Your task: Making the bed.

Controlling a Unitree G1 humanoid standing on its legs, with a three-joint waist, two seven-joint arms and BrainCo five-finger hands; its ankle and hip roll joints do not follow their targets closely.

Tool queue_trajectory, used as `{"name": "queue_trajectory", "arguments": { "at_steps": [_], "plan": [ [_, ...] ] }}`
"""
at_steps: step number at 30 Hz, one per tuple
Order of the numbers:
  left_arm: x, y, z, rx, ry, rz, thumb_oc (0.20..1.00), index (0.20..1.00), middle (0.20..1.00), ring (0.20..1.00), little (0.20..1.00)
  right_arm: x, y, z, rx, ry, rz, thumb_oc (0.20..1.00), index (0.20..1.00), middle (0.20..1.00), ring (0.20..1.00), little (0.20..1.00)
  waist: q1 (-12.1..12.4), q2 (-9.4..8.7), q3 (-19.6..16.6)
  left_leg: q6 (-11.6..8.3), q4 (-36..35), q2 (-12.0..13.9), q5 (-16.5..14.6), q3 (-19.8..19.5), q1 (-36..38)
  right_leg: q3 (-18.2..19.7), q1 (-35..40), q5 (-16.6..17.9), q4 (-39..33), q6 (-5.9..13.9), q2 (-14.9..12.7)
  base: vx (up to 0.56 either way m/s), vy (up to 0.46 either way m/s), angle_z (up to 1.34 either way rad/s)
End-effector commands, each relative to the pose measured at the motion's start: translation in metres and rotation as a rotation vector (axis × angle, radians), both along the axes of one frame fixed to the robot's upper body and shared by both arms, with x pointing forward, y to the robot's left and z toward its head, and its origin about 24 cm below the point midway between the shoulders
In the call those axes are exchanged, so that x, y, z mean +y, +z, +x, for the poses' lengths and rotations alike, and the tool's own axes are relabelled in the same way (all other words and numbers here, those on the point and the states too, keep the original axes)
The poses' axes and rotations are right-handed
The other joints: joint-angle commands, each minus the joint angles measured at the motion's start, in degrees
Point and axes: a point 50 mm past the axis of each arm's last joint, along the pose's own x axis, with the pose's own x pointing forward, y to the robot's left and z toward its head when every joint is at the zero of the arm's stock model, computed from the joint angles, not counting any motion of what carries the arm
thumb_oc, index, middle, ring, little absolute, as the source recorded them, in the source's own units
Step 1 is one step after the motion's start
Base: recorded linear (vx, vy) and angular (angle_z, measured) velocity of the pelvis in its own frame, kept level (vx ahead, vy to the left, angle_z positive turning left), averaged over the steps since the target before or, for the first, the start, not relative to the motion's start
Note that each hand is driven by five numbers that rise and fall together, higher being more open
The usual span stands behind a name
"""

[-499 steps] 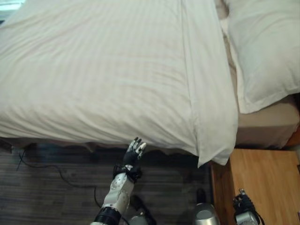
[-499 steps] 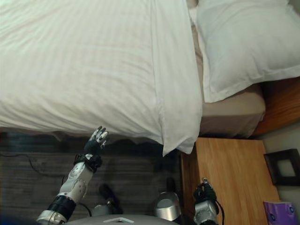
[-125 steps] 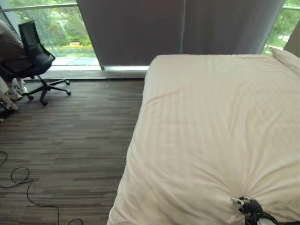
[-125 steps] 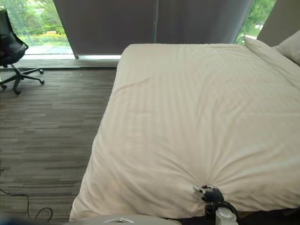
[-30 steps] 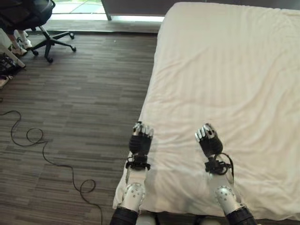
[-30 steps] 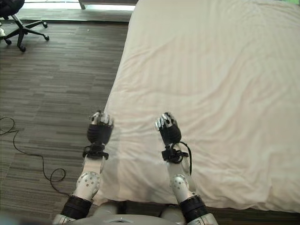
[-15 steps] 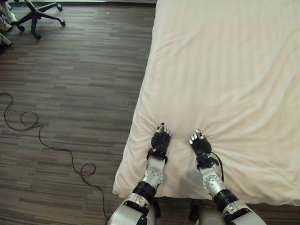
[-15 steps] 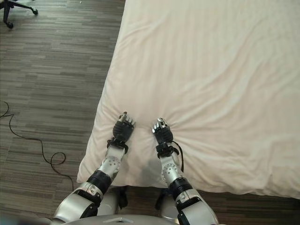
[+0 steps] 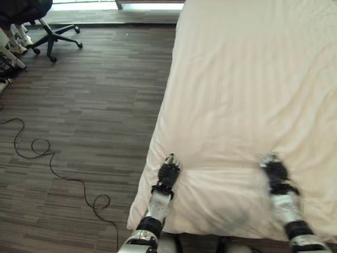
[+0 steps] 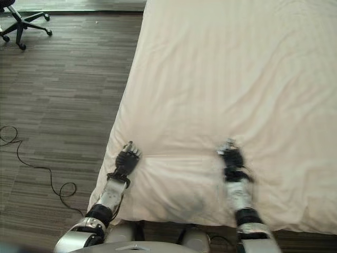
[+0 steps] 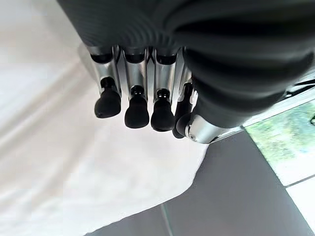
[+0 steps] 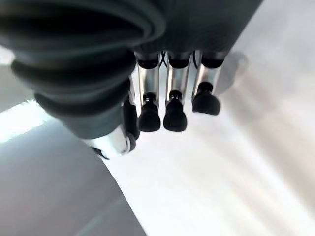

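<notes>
Smoothing with both palms down, fingers curled, the left hand [image 9: 169, 172] sits near the duvet [image 9: 247, 95] corner; the right hand [image 9: 275, 171] could drag new creases if it presses hard

The duvet [image 9: 247, 95] is cream-white with faint tonal stripes; the floor [image 9: 84, 116] is dark grey-brown in narrow plank-like streaks; the chair [image 9: 37, 21] is black.

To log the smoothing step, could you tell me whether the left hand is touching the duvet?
Yes. The left wrist view shows the left hand with curled fingers on the duvet, and the fabric creases at the hand.
</notes>
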Motion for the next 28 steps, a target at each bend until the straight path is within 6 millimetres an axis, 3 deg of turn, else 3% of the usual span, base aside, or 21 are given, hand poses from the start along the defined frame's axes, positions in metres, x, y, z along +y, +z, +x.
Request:
{"name": "queue_trajectory", "arguments": {
  "at_steps": [1,3,4,5,6,9,12,13,18,19,23,24,28],
  "plan": [
    [0.128,-0.034,-0.130,0.461,0.428,0.250,0.200,0.200,0.200,0.200,0.200,0.013,0.003,-0.004,-0.034,0.034,-0.084,0.200,0.200,0.200,0.200,0.200,-0.5,-1.70,4.3,-2.91,1.2,3.0,0.9,0.2,2.7,0.9,-3.1,1.6,2.5,2.00,-2.3,0.03,0.067,-0.32],
    [0.158,-0.003,-0.119,0.367,0.471,0.405,0.200,0.200,0.200,0.200,0.200,0.015,0.019,-0.005,-0.059,0.073,-0.183,0.200,0.200,0.200,0.200,0.200,-0.5,-1.21,3.4,-2.81,1.2,2.8,0.8,0.4,3.2,0.8,-2.2,1.5,2.4,2.18,-2.4,0.03,0.043,-0.19],
    [0.175,0.024,-0.107,0.308,0.474,0.549,0.831,0.831,0.831,0.831,0.831,0.019,0.025,-0.006,-0.045,0.097,-0.247,1.000,1.000,1.000,1.000,1.000,-0.5,-1.17,2.8,-2.75,1.1,2.6,0.6,0.5,3.7,0.6,-1.5,1.6,2.4,2.30,-2.5,0.03,0.032,0.04],
    [0.184,0.049,-0.093,0.235,0.468,0.661,1.000,1.000,1.000,1.000,1.000,0.023,0.031,-0.006,-0.046,0.127,-0.296,1.000,1.000,1.000,1.000,1.000,-0.5,-1.12,2.3,-2.70,1.0,2.4,0.5,0.5,4.2,0.5,-0.9,1.7,2.3,2.42,-2.6,0.07,0.015,0.35],
    [0.185,0.098,-0.071,0.065,0.460,0.852,1.000,1.000,1.000,1.000,1.000,0.036,0.033,-0.008,-0.030,0.188,-0.368,1.000,1.000,1.000,1.000,1.000,-0.3,-1.19,1.1,-2.51,0.9,2.0,0.1,0.3,5.2,0.2,0.5,1.8,2.4,2.66,-2.8,0.10,0.004,0.47],
    [0.160,0.133,-0.050,-0.092,0.436,0.982,1.000,1.000,1.000,1.000,1.000,0.060,0.031,-0.008,0.071,0.274,-0.539,1.000,1.000,1.000,1.000,1.000,0.0,-1.77,-0.9,-2.05,0.7,1.4,-0.3,-0.4,6.9,-0.3,2.3,1.9,2.4,2.87,-3.5,0.09,0.002,0.46],
    [0.117,0.136,-0.039,-0.199,0.285,0.995,1.000,1.000,1.000,1.000,1.000,0.078,0.044,0.000,0.225,0.342,-0.919,1.000,1.000,1.000,1.000,1.000,0.4,-1.77,-2.4,-1.37,0.7,1.0,-1.0,-0.8,8.3,-0.5,4.0,1.7,2.5,3.08,-3.9,0.09,0.026,0.23],
    [0.102,0.132,-0.037,-0.210,0.216,1.005,1.000,1.000,1.000,1.000,1.000,0.086,0.045,0.003,0.221,0.357,-0.965,1.000,1.000,1.000,1.000,1.000,0.5,-1.73,-3.0,-1.14,0.7,0.8,-1.3,-0.9,8.8,-0.6,4.5,1.7,2.6,3.06,-4.0,0.07,0.032,0.04],
    [0.047,0.109,-0.023,-0.224,-0.089,1.023,1.000,1.000,1.000,1.000,1.000,0.144,0.042,0.018,0.084,0.504,-0.929,1.000,1.000,1.000,1.000,1.000,1.1,-1.86,-4.0,-0.46,0.7,0.5,-2.0,-1.1,10.5,-0.5,5.9,1.4,2.9,2.95,-4.3,0.06,0.028,-0.07],
    [0.029,0.096,-0.024,-0.199,-0.204,1.078,1.000,1.000,1.000,1.000,1.000,0.160,0.041,0.017,0.061,0.554,-0.949,1.000,1.000,1.000,1.000,1.000,1.1,-1.93,-4.2,-0.38,0.8,0.6,-2.4,-1.1,11.1,-0.3,6.4,1.1,3.0,3.06,-4.1,0.05,0.024,-0.08],
    [0.012,0.082,-0.022,-0.151,-0.318,1.214,1.000,1.000,1.000,1.000,1.000,0.179,0.031,0.017,0.040,0.606,-0.884,1.000,1.000,1.000,1.000,1.000,1.1,-2.26,-4.5,-0.16,0.6,0.4,-2.1,-1.0,11.0,-0.3,6.2,1.2,3.1,3.02,-3.9,0.03,0.017,0.03],
    [0.001,0.076,-0.020,-0.142,-0.397,1.416,1.000,1.000,1.000,1.000,1.000,0.193,0.018,0.016,0.044,0.649,-0.796,1.000,1.000,1.000,1.000,1.000,1.2,-2.44,-4.5,-0.20,0.7,0.4,-2.6,-0.9,11.5,-0.2,6.7,1.0,3.1,3.20,-3.8,0.00,0.000,0.00],
    [-0.014,0.066,-0.019,-0.129,-0.423,1.446,1.000,1.000,1.000,1.000,1.000,0.213,0.001,0.011,0.071,0.731,-0.743,1.000,1.000,1.000,1.000,1.000,1.5,-2.93,-5.1,-0.05,0.5,0.0,-2.6,-1.1,11.6,-0.3,6.7,1.2,3.2,3.12,-4.0,0.03,0.014,-0.06]
  ]
}}
